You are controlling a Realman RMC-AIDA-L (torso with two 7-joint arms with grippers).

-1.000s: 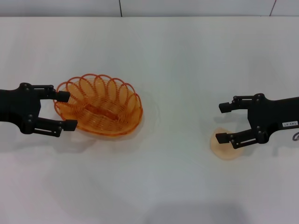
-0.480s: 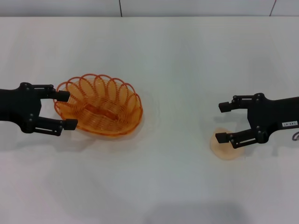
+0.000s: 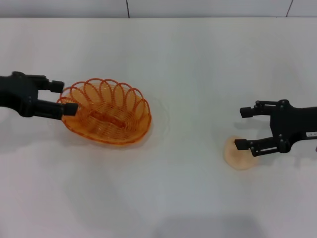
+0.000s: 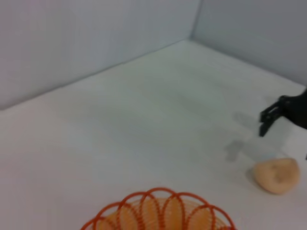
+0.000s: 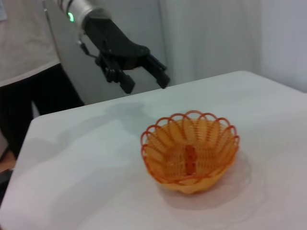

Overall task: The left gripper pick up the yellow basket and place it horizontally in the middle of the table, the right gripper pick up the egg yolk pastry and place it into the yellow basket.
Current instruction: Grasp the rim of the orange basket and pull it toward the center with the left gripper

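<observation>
We have the open black left gripper [image 3: 63,96] poised above the orange wire-woven basket's [image 3: 106,117] rim left of the white bench's [image 3: 198,59] centre, next lowering to grasp, while the open right gripper [image 3: 242,128] hovers over the pale domed pastry [image 3: 237,154].

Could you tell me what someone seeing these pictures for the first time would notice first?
The bright orange basket stands out most, sitting empty on the left part of the white table. The left gripper is open at its left end, raised clear of the rim in the right wrist view. Across the table, the right gripper is open beside the small tan pastry, which lies on the tabletop.
</observation>
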